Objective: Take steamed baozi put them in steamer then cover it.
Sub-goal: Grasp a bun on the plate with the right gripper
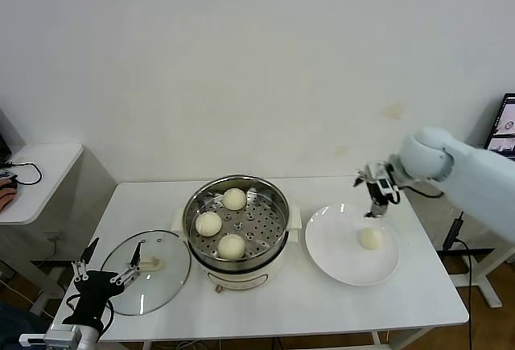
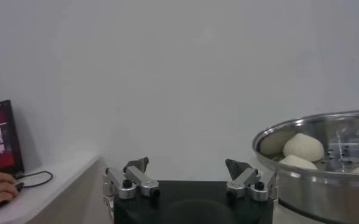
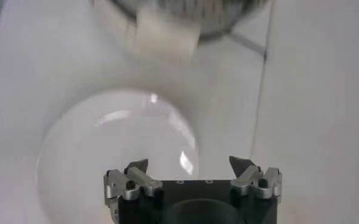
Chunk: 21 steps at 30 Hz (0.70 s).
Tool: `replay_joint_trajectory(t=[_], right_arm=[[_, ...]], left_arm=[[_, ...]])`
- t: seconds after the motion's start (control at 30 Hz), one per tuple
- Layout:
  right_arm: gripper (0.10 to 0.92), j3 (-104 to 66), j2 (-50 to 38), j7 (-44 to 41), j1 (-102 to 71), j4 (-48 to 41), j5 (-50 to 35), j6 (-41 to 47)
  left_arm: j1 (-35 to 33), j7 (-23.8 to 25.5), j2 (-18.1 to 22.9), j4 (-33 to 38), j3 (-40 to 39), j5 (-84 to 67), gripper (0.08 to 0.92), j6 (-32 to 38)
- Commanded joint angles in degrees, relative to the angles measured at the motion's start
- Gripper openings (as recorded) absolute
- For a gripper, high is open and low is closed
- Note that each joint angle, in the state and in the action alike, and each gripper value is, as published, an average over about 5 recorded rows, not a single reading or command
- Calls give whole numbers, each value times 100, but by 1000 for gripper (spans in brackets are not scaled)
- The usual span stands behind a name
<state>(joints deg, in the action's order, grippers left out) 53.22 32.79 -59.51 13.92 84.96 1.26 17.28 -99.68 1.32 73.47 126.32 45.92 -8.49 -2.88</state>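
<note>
While three steamed baozi (image 1: 231,245) already sit on the perforated tray inside the steamer (image 1: 273,257), at roughly twelve, nine and six o'clock around its middle, one last bun (image 1: 370,238) lies alone on the white plate (image 1: 334,253) at the steamer's three o'clock. The right gripper (image 1: 376,203) hangs high above the plate's far rim, fingers spread wide and holding nothing, apparently poised to come down on that bun. The left gripper (image 1: 103,273), equally wide open and empty, waits near the counter (image 1: 282,306) edge at the steamer's eight o'clock, right by the glass lid (image 1: 165,282), probably so it can set the cover on once the pot is full.
</note>
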Motion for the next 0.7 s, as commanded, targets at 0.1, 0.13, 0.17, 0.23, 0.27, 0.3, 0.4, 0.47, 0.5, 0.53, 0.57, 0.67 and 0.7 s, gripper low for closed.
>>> replay_joint_trajectory(t=[0.1, 0.13, 0.17, 0.23, 0.27, 0.3, 0.4, 0.47, 0.5, 0.53, 0.57, 0.67, 0.7], right_arm=[[823, -911, -189, 267, -1807, -678, 874, -152], [823, -918, -107, 300, -1842, -778, 916, -186], [823, -917, -31, 327, -1863, -880, 940, -219], [823, -928, 144, 372, -1905, -1086, 979, -280], [823, -941, 224, 388, -1925, -1170, 998, -302], [823, -964, 323, 408, -1946, -1275, 1023, -325], [823, -1059, 613, 456, -2006, -1567, 1118, -388], [823, -1109, 770, 471, -2033, -1720, 1160, -410], [823, -1122, 828, 471, -2042, -1776, 1176, -413], [822, -1131, 870, 470, -2048, -1814, 1187, -415], [823, -1135, 903, 467, -2053, -1845, 1195, -409], [823, -1137, 958, 462, -2068, -1906, 1221, -396], [823, -1141, 971, 462, -2075, -1929, 1230, -395]], left_arm=[[-13, 2, -23, -3, -4, 20, 823, -20], [-22, 4, -28, 2, 10, 18, 823, -22], [-33, 6, -31, 5, 25, 14, 823, -22], [-55, 9, -36, -2, 60, 6, 823, -21], [-63, 9, -35, -11, 74, 3, 823, -20], [-69, 9, -32, -21, 87, 2, 823, -18], [-83, 9, -12, -36, 104, 8, 823, -17], [-91, 13, 1, -28, 108, 14, 823, -23], [-95, 15, 6, -22, 112, 17, 823, -28], [-99, 18, 9, -17, 116, 19, 823, -33], [-102, 21, 11, -13, 122, 19, 823, -37], [-109, 23, 21, -13, 134, 21, 823, -41], [-110, 23, 27, -15, 134, 23, 823, -40]])
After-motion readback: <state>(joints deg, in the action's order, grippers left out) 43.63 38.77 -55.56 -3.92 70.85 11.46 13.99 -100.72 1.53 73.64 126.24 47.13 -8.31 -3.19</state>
